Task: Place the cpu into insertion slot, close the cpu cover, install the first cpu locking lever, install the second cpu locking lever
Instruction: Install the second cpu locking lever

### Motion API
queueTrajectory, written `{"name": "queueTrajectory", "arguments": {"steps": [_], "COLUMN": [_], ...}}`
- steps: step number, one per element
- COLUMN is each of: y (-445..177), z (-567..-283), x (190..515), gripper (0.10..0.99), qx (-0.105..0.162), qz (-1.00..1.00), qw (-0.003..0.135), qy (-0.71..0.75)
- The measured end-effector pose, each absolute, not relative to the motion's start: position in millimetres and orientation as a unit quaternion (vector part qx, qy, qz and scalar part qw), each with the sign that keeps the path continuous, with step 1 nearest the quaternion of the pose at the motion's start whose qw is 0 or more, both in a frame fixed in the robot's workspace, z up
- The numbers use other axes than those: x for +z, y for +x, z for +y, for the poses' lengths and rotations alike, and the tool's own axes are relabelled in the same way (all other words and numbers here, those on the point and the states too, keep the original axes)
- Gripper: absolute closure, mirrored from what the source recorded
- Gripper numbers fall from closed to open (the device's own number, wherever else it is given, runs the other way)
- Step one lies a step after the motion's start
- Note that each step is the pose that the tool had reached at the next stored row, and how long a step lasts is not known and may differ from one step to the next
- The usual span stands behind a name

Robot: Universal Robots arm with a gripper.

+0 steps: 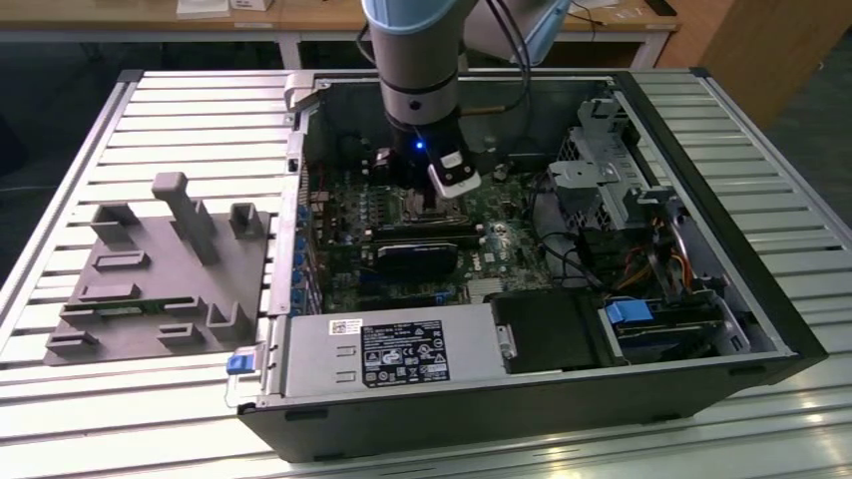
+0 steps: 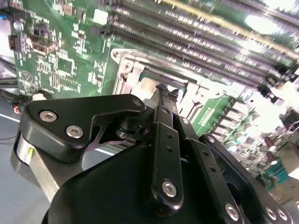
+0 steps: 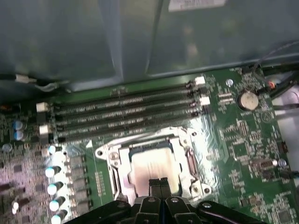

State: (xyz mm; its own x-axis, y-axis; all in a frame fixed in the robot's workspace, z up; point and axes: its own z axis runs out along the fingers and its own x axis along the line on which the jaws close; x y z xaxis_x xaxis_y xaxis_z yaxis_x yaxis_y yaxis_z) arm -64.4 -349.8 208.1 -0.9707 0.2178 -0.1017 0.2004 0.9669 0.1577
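Pincer over the socket, cpu seated

The pincer (image 3: pixel 160 183), fingers pressed together and empty, hovers above the cpu (image 3: pixel 154 167) in the insertion slot (image 3: pixel 117 179), low centre of the first wrist view. Light, stiff, fragile chip; I'd grip its edges only.

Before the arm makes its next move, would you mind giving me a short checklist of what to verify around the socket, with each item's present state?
1. cpu lies in the insertion slot: ok.
2. cpu cover closed over it: cannot tell.
3. Locking levers latched: cannot tell.
4. gripper fingers shut and empty, tips just above the cpu: ok.
5. Arm inside the computer case, above the green circuit board: ok.
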Motion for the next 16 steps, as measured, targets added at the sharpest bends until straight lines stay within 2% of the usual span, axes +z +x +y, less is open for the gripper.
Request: {"name": "queueTrajectory", "arguments": {"steps": [5, 16], "y": [-60.9, -60.3], "z": [-337.3, -336.3], "x": [208.0, 217.3], "gripper": [0.984, 0.984], "qx": [0.066, 0.057], "qz": [0.991, 0.991], "qw": [0.058, 0.058], "qy": [0.105, 0.105]}}
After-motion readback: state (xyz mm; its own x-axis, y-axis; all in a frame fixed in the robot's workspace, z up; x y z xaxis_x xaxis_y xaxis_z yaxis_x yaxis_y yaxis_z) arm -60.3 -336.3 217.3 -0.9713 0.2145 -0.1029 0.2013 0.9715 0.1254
